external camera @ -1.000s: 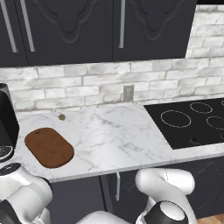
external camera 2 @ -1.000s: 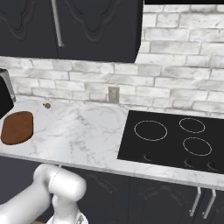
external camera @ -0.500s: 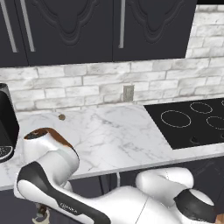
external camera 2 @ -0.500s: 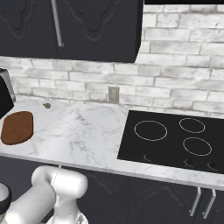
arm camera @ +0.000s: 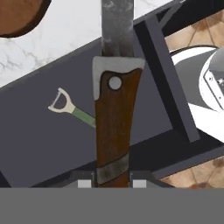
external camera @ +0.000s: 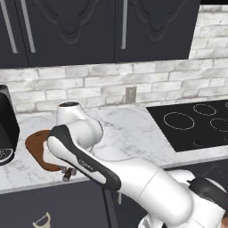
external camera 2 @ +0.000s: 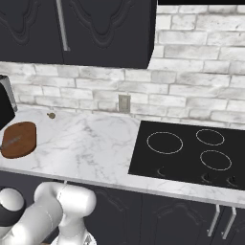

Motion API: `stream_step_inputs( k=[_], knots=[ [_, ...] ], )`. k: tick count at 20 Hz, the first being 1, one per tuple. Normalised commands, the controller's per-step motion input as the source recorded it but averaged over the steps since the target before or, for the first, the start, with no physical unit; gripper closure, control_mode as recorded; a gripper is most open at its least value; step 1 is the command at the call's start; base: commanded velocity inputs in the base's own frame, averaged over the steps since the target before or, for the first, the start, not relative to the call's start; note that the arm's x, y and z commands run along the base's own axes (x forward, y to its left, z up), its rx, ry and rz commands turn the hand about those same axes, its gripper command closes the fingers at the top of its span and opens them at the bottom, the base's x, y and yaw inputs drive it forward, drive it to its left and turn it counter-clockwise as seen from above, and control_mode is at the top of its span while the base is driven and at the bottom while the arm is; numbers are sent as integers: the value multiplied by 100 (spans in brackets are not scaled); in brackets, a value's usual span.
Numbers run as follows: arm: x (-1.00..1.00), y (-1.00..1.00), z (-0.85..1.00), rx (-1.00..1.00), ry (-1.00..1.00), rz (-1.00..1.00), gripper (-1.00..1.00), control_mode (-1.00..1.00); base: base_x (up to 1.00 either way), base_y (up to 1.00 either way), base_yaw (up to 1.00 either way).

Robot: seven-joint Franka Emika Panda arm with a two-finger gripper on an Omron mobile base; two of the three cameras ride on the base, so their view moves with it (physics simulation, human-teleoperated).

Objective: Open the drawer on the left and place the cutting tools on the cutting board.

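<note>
Since a second ago the arm has lifted up over the drawer, fingers [arm camera: 86, 183] pinching the knife [arm camera: 114, 118]; the drawer [arm camera: 65, 131] is open, the peeler [arm camera: 70, 109] still inside.

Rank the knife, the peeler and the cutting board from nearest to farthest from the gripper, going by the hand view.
1. Knife: clamped in the gripper, handle between the fingertips.
2. Peeler: lying in the open drawer, beside the knife handle.
3. Cutting board: on the counter beyond the drawer, at the view's top corner.

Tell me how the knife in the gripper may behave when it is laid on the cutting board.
The knife looks rigid, so it probably will not bend. Its flat blade and flat-sided wooden handle suggest it will lie still rather than roll. The gripper holds only the handle end, so the blade end may dip.
</note>
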Motion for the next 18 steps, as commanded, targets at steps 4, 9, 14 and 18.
stream_step_inputs(
  k=[4, 9, 14, 18],
  knots=[
    [100, -7, 8, 0, 0, 0, 100, -100, 0, 0, 0],
    [100, 0, 0, 0, 0, 0, 100, -100, 0, 0, 0],
    [91, 4, 0, 0, 0, 0, 100, -100, 0, 0, 0],
    [56, 32, 0, 0, 0, 0, 100, -100, 0, 0, 0]
  ],
)
